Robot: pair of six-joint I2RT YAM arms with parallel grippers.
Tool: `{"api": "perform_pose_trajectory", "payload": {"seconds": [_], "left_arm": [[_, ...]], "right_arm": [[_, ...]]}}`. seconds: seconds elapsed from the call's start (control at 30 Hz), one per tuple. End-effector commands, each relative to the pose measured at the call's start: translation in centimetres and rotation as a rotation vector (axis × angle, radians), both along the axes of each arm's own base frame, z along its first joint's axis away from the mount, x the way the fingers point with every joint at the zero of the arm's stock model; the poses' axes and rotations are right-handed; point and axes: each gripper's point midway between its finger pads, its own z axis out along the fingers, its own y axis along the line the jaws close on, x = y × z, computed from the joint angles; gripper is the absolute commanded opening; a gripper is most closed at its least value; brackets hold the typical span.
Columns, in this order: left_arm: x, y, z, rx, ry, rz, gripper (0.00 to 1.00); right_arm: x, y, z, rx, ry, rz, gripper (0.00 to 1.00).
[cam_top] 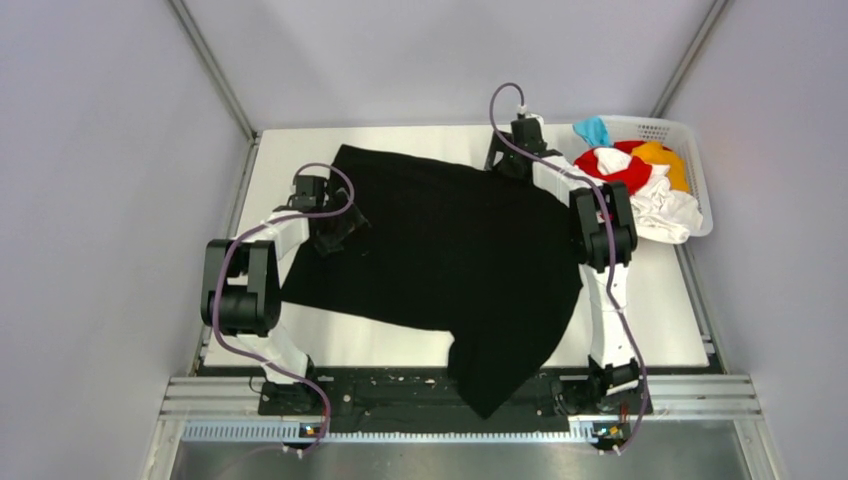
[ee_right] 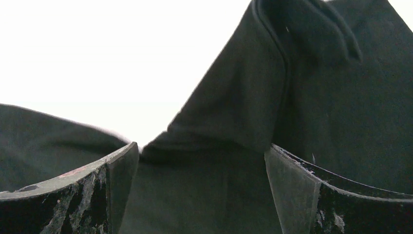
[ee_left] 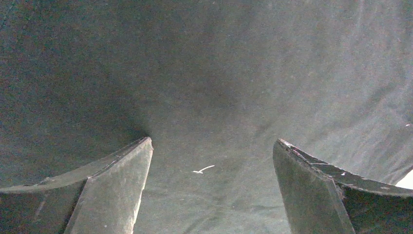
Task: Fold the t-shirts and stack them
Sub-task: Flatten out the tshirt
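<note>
The black t-shirt [cam_top: 450,250] is limp and light, so with your left claw [ee_left: 212,141] and right claw [ee_right: 200,145] both spread over it, pinch a hemmed edge, not flat middle cloth.

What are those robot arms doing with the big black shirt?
A black t-shirt lies spread on the table, one end hanging over the near edge. The robot's left gripper and right gripper sit at opposite sides of it, jaws open, gripping nothing. More colourful shirts wait in the white basket.
</note>
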Motion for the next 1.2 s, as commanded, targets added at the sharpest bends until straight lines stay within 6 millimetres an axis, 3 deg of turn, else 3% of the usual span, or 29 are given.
{"api": "perform_pose_trajectory", "payload": {"seconds": [0.0, 0.07, 0.17, 0.23, 0.3, 0.37, 0.5, 0.6, 0.7, 0.77, 0.8, 0.9, 1.03, 1.17], "left_arm": [[0.5, 1.0, 0.1, 0.048, -0.033, 0.012, 0.99], [0.3, 1.2, -0.1, 0.057, -0.030, 0.013, 0.99], [-0.1, 1.2, -0.2, 0.059, -0.028, 0.010, 0.99], [-0.2, 1.4, -0.3, 0.065, -0.021, 0.013, 0.99], [-0.5, 1.6, -0.1, 0.082, -0.012, 0.015, 0.99], [-0.7, 1.8, 0.3, 0.093, -0.019, 0.011, 0.99], [-0.9, 2.0, 1.3, 0.103, -0.044, 0.014, 0.99], [-1.0, 1.9, 1.6, 0.103, -0.061, 0.008, 0.99], [-1.2, 2.0, 1.6, 0.101, -0.065, 0.016, 0.99], [-1.2, 1.7, 1.6, 0.087, -0.071, 0.007, 0.99], [-1.2, 1.6, 1.6, 0.081, -0.071, 0.005, 0.99], [-1.5, 1.4, 1.2, 0.070, -0.060, 0.000, 0.99], [-2.4, 1.5, -0.1, 0.070, -0.024, 0.004, 0.99], [-3.0, 1.4, -1.0, 0.064, -0.001, 0.009, 0.99]], "right_arm": [[4.6, 1.4, 1.3, 0.050, -0.105, 0.008, 0.99], [7.6, 3.1, 1.9, 0.124, -0.191, 0.024, 0.99], [12.3, 5.4, 6.2, 0.262, -0.358, 0.014, 0.99], [14.5, 5.7, 8.8, 0.307, -0.467, -0.018, 0.99], [15.4, 5.2, 10.3, 0.311, -0.528, -0.042, 0.99], [14.9, 4.7, 12.1, 0.282, -0.534, -0.030, 0.99], [11.2, 3.5, 15.3, 0.155, -0.483, 0.032, 0.99], [6.4, 2.3, 15.5, 0.087, -0.338, 0.060, 0.99], [-0.4, 0.4, 13.1, 0.035, -0.142, 0.028, 0.99], [-4.9, -1.1, 10.3, -0.015, -0.030, -0.019, 0.99], [-7.7, -2.0, 7.7, -0.050, 0.045, -0.035, 0.99], [-13.1, -4.2, 4.1, -0.100, 0.149, -0.105, 0.99], [-16.7, -6.2, 1.3, -0.149, 0.219, -0.137, 0.99], [-16.2, -7.1, -1.5, -0.157, 0.276, -0.147, 0.99]]}}
